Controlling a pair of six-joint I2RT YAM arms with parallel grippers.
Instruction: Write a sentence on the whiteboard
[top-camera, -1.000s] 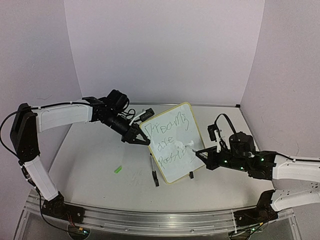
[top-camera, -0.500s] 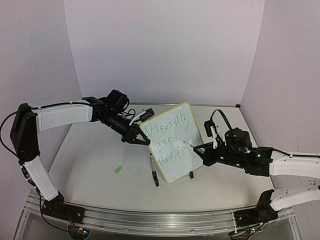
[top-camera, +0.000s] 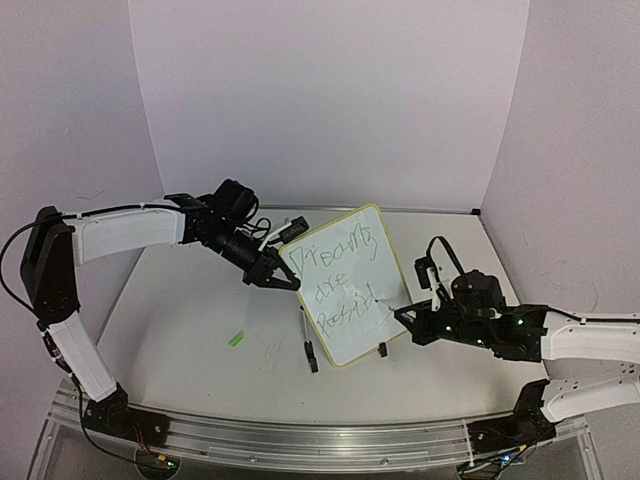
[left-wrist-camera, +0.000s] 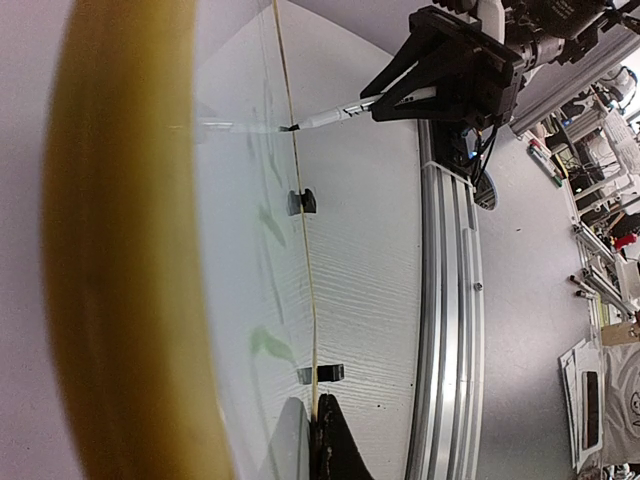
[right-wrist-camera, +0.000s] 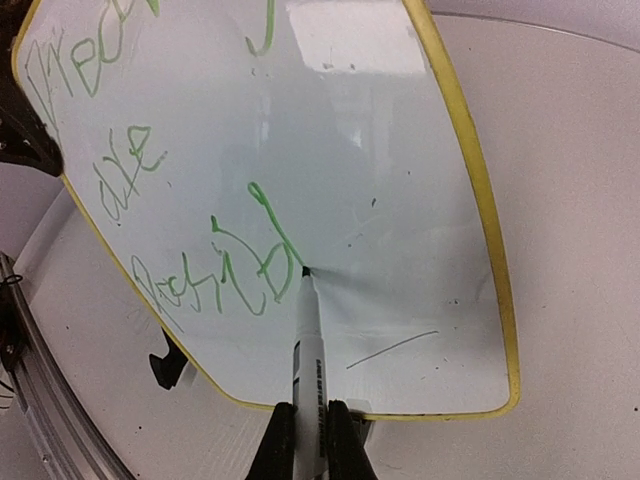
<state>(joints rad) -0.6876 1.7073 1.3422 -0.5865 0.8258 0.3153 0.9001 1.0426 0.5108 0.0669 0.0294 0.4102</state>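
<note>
Two closed grips: left gripper clamps the whiteboard at its 9 o'clock edge to steady it, right gripper pinches the marker, tip on the sentence.

The whiteboard stands on the table, the marker tip touching it beside the sentence

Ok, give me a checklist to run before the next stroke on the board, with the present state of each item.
1. Left gripper clamped on the whiteboard edge: ok.
2. Right gripper shut on the marker: ok.
3. Marker tip touching the board at the end of the third line: ok.
4. Black feet resting on the table: ok.
5. Sentence complete: not ok, the last word looks unfinished.
6. Pen pressure right: cannot tell.
</note>
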